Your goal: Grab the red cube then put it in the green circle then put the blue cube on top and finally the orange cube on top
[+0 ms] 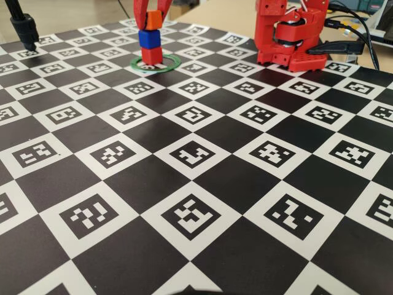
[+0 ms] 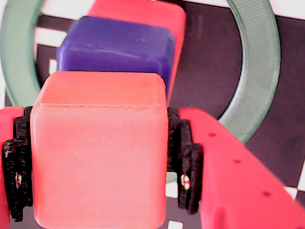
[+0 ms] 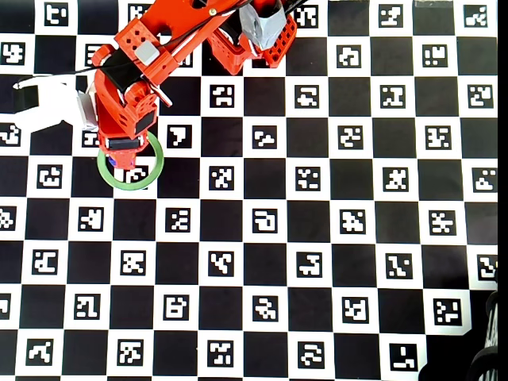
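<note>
Three cubes stacked in green circle (image 1: 155, 64), tool (image 1: 151, 18) clamped on orange cube (image 1: 152, 19)

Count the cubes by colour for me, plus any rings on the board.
Red cube: 1
Blue cube: 1
Orange cube: 1, in the gripper
Green ring: 1
Total: 4
</note>
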Controlling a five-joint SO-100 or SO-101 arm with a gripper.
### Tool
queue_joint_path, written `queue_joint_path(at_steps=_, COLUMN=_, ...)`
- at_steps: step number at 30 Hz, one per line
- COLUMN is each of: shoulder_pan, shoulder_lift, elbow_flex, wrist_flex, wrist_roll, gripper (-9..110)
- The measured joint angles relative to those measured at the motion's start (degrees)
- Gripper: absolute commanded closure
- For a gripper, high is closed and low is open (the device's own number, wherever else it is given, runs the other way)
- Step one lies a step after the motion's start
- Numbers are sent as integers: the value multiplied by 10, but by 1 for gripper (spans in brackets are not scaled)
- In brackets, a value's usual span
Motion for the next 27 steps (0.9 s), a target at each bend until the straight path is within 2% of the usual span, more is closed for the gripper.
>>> queue_joint_path(at_steps=27, shoulder_pan=7, shoulder_lift=0, elbow_flex=0, wrist_flex=-9, wrist_roll=-8, gripper=99)
